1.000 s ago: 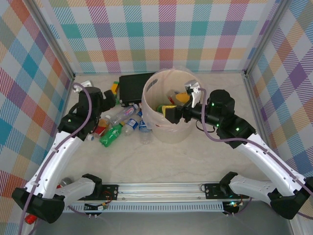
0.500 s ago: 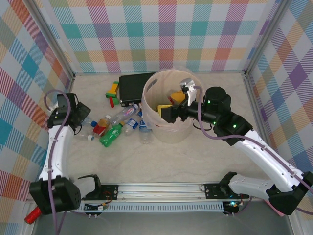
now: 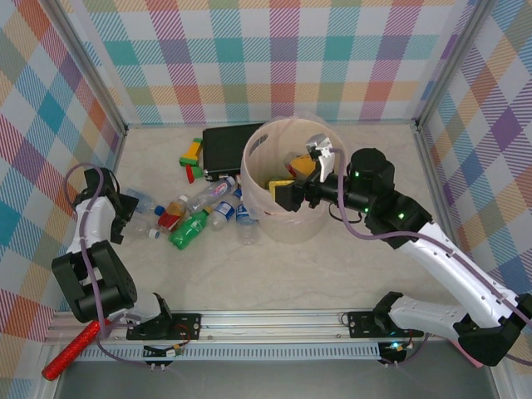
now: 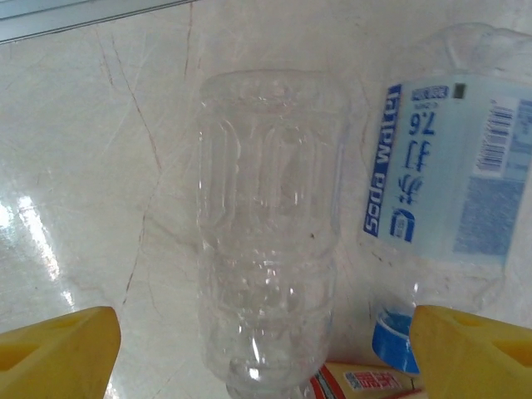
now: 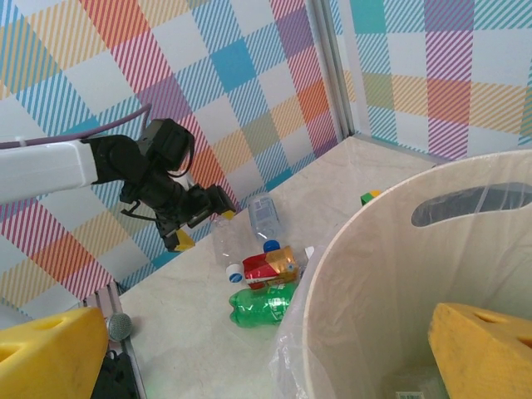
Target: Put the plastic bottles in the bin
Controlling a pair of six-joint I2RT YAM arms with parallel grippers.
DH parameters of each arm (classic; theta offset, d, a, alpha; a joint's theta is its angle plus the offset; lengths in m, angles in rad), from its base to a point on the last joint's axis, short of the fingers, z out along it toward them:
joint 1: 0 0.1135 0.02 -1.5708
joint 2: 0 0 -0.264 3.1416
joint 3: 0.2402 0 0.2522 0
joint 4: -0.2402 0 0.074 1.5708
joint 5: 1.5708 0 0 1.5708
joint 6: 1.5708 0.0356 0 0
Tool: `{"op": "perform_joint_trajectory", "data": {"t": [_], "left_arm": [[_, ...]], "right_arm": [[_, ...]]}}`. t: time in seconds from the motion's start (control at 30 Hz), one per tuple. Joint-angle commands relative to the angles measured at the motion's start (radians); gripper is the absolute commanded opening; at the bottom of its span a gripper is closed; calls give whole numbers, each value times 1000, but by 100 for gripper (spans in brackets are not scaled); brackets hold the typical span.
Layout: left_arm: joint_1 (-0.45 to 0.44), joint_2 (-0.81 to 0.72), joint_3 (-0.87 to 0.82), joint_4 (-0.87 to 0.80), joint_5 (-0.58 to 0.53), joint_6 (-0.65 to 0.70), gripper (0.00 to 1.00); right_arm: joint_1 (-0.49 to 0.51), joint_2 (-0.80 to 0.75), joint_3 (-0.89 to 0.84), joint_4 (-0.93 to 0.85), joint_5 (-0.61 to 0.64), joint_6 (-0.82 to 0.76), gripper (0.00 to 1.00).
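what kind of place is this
Probably a robot test booth, not a home or shop: checked panel walls box in a small tabletop, robot arms are bolted to a rail, and bottles lie beside a bin.

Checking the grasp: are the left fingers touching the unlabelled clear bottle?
Apart. Left wrist view shows both yellow fingers wide of the clear bottle, a gap on each side.
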State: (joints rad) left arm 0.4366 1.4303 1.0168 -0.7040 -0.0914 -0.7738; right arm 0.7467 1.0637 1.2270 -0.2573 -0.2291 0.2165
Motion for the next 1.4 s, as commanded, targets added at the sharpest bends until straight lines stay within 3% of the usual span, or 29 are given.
{"op": "perform_joint_trajectory", "data": {"t": [0.0,0.53,1.03,1.37], "left_arm": [[47,43,55,3,16,-27,87],[138,268,172,-10,126,2,86],[145,409,197,29,119,16,79],[145,343,153,44,102,-5,54]], "right_arm": [[8,-28,20,-11,3,-28,99],[8,-48,2,-3,7,-23,99],[8,-53,0,0,9,-14,99],[8,-60,1,-1,7,-9,99]]}}
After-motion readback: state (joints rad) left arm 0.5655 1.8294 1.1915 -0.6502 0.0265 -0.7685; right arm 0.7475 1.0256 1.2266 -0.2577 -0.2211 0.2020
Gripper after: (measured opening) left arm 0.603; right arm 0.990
